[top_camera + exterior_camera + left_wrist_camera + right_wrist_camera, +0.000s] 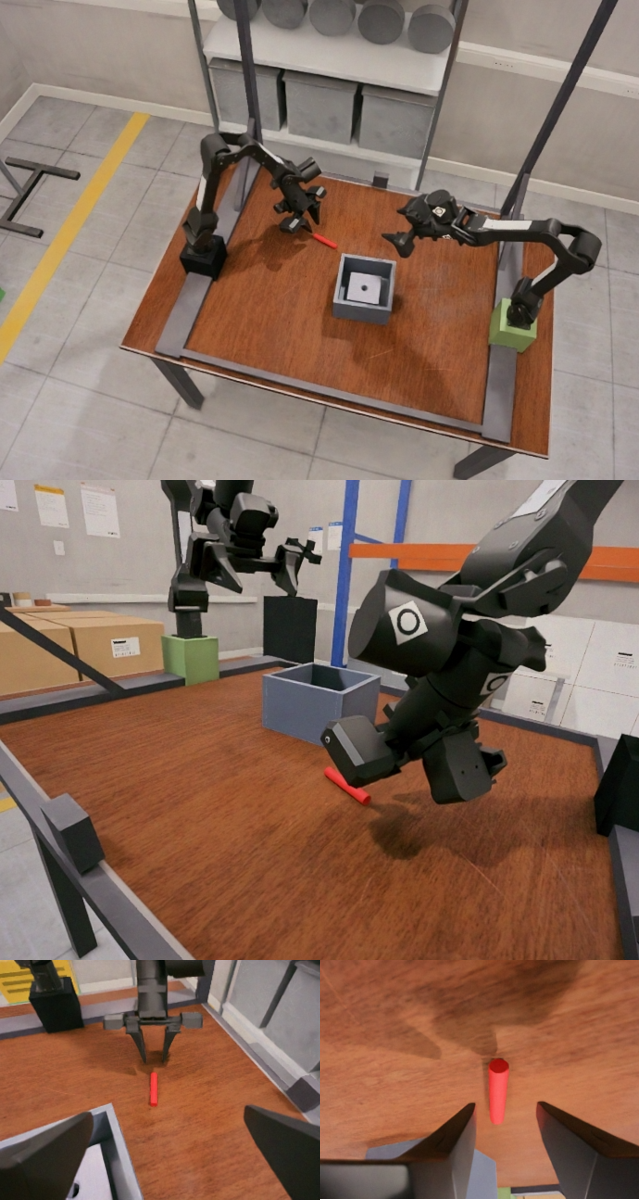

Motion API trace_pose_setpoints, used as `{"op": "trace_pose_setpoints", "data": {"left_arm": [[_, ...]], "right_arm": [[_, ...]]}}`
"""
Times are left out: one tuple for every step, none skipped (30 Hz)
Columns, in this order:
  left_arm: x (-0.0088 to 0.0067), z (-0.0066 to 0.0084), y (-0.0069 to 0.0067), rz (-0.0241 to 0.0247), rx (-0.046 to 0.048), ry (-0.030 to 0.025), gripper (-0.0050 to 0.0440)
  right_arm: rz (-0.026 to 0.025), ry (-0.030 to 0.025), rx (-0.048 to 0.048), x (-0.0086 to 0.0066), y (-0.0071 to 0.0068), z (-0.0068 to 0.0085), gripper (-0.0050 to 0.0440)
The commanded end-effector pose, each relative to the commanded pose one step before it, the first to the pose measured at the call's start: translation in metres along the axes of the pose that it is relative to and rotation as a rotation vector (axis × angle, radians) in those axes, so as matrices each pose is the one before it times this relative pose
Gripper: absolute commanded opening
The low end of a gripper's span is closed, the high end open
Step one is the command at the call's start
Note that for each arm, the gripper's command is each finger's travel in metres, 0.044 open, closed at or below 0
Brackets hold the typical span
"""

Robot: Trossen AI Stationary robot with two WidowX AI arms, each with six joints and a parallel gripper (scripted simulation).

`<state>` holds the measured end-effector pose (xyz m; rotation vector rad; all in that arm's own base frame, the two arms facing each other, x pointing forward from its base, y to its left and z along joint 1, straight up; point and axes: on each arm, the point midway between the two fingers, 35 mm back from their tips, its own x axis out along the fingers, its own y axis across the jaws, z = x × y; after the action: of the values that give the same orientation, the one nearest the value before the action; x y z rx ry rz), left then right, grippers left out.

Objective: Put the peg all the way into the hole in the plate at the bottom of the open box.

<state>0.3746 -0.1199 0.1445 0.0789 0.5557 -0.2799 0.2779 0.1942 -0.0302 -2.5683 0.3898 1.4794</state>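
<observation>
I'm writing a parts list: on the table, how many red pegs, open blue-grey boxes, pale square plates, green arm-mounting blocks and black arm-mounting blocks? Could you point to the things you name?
Red peg [325,240] [339,778] [153,1089] [498,1094]: 1
Blue-grey box [361,312] [299,707] [123,1151] [483,1175]: 1
Pale plate [356,296] [93,1169]: 1
Green block [503,338] [200,661] [504,1192]: 1
Black block [198,264] [621,795] [58,1011]: 1
Total: 5

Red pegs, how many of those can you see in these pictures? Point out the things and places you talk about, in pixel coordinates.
1. The red peg [325,241] [345,784] [153,1089] [498,1094] lies on the table [257,320] [206,789] [195,1155] [580,1062], outside the open box [338,281] [299,707] [120,1139] [482,1173]. Another could be hidden behind an arm, but none shows.
</observation>
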Motion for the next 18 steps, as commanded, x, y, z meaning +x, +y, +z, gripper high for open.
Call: {"op": "trace_pose_setpoints", "data": {"left_arm": [[-0.00406, 0.01087, -0.0002, 0.00013, 0.00054, -0.02902, 0.044], [0.0, 0.0, 0.0, 0.0, 0.0, 0.0, 0.044], [0.0, 0.0, 0.0, 0.0, 0.0, 0.0, 0.044], [0.0, 0.0, 0.0, 0.0, 0.0, 0.0, 0.044], [0.0, 0.0, 0.0, 0.0, 0.0, 0.0, 0.044], [0.0, 0.0, 0.0, 0.0, 0.0, 0.0, 0.044], [0.0, 0.0, 0.0, 0.0, 0.0, 0.0, 0.044], [0.0, 0.0, 0.0, 0.0, 0.0, 0.0, 0.044], [0.0, 0.0, 0.0, 0.0, 0.0, 0.0, 0.044], [0.0, 0.0, 0.0, 0.0, 0.0, 0.0, 0.044], [0.0, 0.0, 0.0, 0.0, 0.0, 0.0, 0.044], [0.0, 0.0, 0.0, 0.0, 0.0, 0.0, 0.044], [0.0, 0.0, 0.0, 0.0, 0.0, 0.0, 0.044], [0.0, 0.0, 0.0, 0.0, 0.0, 0.0, 0.044], [0.0, 0.0, 0.0, 0.0, 0.0, 0.0, 0.044], [0.0, 0.0, 0.0, 0.0, 0.0, 0.0, 0.044], [0.0, 0.0, 0.0, 0.0, 0.0, 0.0, 0.044], [0.0, 0.0, 0.0, 0.0, 0.0, 0.0, 0.044]], "right_arm": [[-0.00771, 0.00026, 0.00331, 0.00588, -0.00277, -0.00269, 0.017], [0.00019, -0.00008, -0.00013, 0.00301, 0.00012, 0.00006, 0.017], [-0.00013, 0.00014, 0.00006, 0.00297, -0.00002, -0.00005, 0.017], [-0.00037, 0.00056, 0.00027, 0.00293, -0.00017, -0.00021, 0.017], [-0.00088, 0.00055, 0.00048, 0.00289, -0.00036, -0.0003, 0.017], [-0.00132, 0.0007, 0.0007, 0.00285, -0.00053, -0.00042, 0.017], [-0.00158, 0.00111, 0.00091, 0.00281, -0.00068, -0.00058, 0.017], [-0.00192, 0.00138, 0.00111, 0.00278, -0.00084, -0.00071, 0.017], [-0.00029, 0.00026, 0.00015, 0.00297, -0.00008, -0.00011, 0.017], [0.00015, 0.00029, -0.00001, 0.00234, 0.00006, -0.00004, 0.017], [0.00052, 0.00029, -0.00016, 0.00176, 0.00019, 0.00003, 0.017], [0.00171, -0.00075, -0.0009, 0.00168, 0.00077, 0.00053, 0.017], [0.0005, -0.00023, -0.00028, 0.00153, 0.00024, 0.00016, 0.017], [-0.00041, 0.00027, 0.00022, 0.00145, -0.00016, -0.00014, 0.017], [-0.00059, 0.00044, 0.00034, 0.00144, -0.00025, -0.00022, 0.017], [0.0, 0.0, 0.0, 0.0, 0.0, 0.0, 0.017], [0.0, 0.0, 0.0, 0.0, 0.0, 0.0, 0.017], [0.0038, -0.00099, -0.00179, 0.0018, 0.00157, 0.00097, 0.017]]}}
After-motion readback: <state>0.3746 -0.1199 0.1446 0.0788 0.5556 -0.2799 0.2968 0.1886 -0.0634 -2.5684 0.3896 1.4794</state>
